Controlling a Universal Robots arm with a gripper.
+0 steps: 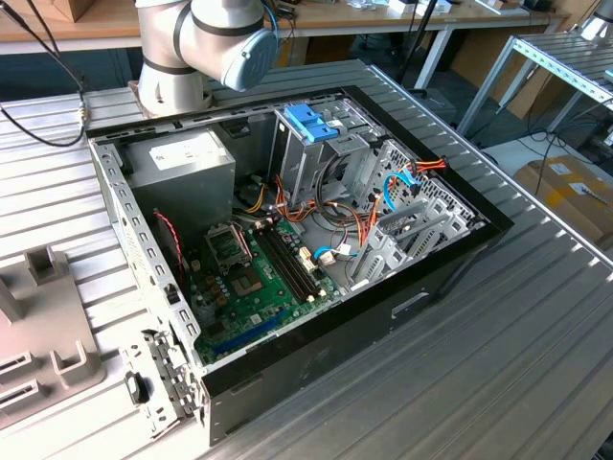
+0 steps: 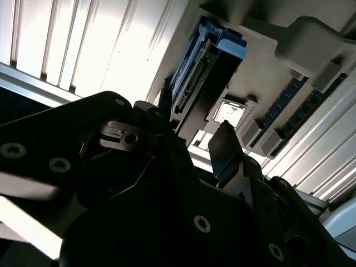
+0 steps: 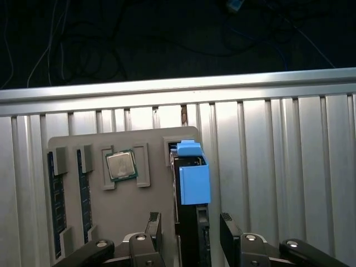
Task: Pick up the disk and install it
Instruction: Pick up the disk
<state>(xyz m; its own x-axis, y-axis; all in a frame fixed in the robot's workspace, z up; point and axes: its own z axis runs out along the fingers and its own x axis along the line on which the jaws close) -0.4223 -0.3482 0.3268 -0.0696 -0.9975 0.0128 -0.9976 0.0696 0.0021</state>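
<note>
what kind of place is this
Probably a robotics lab bench: an open PC case lies on a ribbed metal table by a robot arm, and a tray holds a processor, memory sticks and the disk.

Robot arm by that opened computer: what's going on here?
The arm's gripper hangs open around the disk, which stands on edge in a grey holder tray beside a processor chip and memory sticks. Its jaws stand on either side of the disk, not touching it. The computer case lies open, the disk not yet installed.
</note>
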